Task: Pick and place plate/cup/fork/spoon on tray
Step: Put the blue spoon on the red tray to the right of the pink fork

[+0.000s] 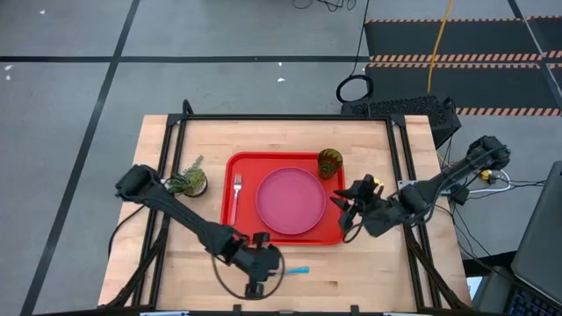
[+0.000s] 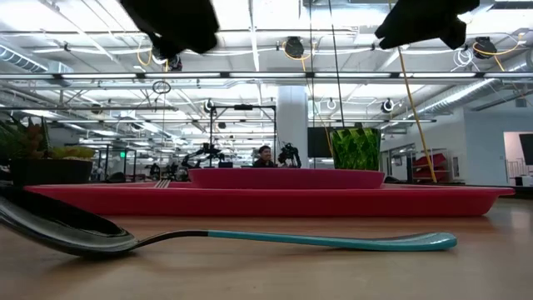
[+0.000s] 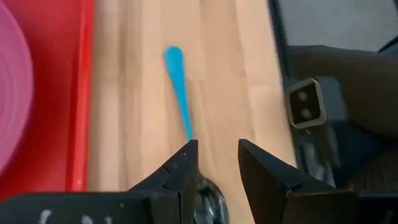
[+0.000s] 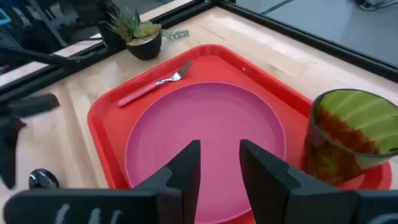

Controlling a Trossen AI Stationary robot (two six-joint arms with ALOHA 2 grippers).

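Tray loaded with three items; spoon on the bare table.

The red tray (image 1: 241, 167) carries the round pink plate (image 1: 291, 201) at centre, the pink-handled fork (image 1: 236, 195) by its left rim, and the green cup (image 1: 330, 162) in its far right corner. The blue-handled spoon (image 1: 294, 271) lies near the table's front edge. The left gripper (image 3: 214, 163) hangs over the spoon's bowl, fingers apart, empty. The right gripper (image 4: 217, 163) sits at the tray's right rim, fingers apart, empty.

Left gripper (image 3: 216, 163) and right gripper (image 4: 219, 163) hover, fingers parted.

No text, label, brand, number or sign can be read in any of the views.
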